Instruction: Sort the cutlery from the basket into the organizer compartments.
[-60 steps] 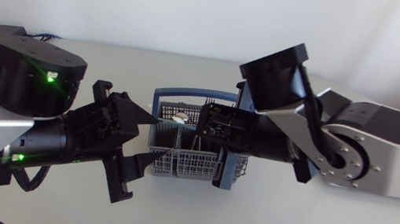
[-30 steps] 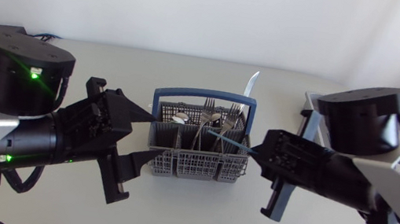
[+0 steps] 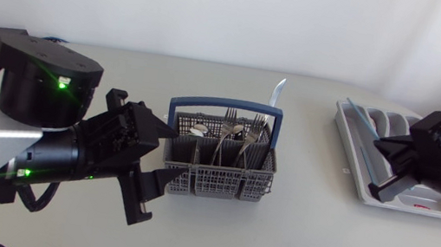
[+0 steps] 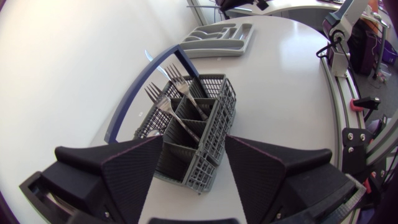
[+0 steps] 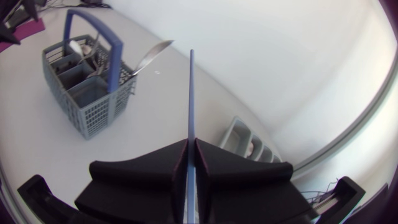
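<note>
Two forks (image 3: 232, 134) are left in the basket (image 3: 216, 182), bracketed by the wide-spread left claw (image 4: 194, 146), while one blue-handled piece (image 5: 190, 93) is pinched by the right claw (image 5: 191, 146) over the organizer (image 3: 353, 148).

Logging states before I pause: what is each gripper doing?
Left gripper: open, astride the basket's end.
Right gripper: closed on a thin blue utensil.

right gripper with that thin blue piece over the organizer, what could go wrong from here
The right gripper pinches the thin blue piece with a long length sticking out ahead, so it may swivel or slip and land across the organizer dividers. The left gripper stands open around the end of the basket. A sideways move could shove it, and the silver utensil leaning out over its rim might fall.
</note>
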`<state>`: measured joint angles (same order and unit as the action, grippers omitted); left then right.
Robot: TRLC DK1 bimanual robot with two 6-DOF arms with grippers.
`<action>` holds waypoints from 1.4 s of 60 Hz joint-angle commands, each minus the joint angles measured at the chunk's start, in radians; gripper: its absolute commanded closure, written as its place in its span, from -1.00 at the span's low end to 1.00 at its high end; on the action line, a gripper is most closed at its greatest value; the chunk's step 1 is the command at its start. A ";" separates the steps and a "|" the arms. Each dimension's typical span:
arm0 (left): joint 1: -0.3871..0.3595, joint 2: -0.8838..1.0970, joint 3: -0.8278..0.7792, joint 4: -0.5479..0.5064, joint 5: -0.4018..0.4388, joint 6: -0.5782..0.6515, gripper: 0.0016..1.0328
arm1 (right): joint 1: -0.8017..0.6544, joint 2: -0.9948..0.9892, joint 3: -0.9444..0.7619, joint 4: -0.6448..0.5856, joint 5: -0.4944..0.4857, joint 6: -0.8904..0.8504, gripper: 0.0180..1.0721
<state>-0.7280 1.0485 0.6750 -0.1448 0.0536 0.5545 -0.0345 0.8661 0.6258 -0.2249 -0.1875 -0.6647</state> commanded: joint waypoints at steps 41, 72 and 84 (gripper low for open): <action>0.007 0.067 0.038 0.030 0.000 -0.034 -0.34 | -0.225 0.881 0.400 0.233 0.197 0.428 0.89; 0.016 0.097 0.024 0.060 0.002 -0.036 -0.34 | -0.176 1.162 0.614 0.090 0.241 0.504 0.88; 0.016 0.119 0.026 0.076 0.002 -0.042 -0.34 | -0.169 1.180 0.614 0.084 0.243 0.499 0.60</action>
<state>-0.7200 1.1477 0.6930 -0.0822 0.0540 0.5308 -0.2104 2.0197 1.2198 -0.1322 0.0502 -0.1856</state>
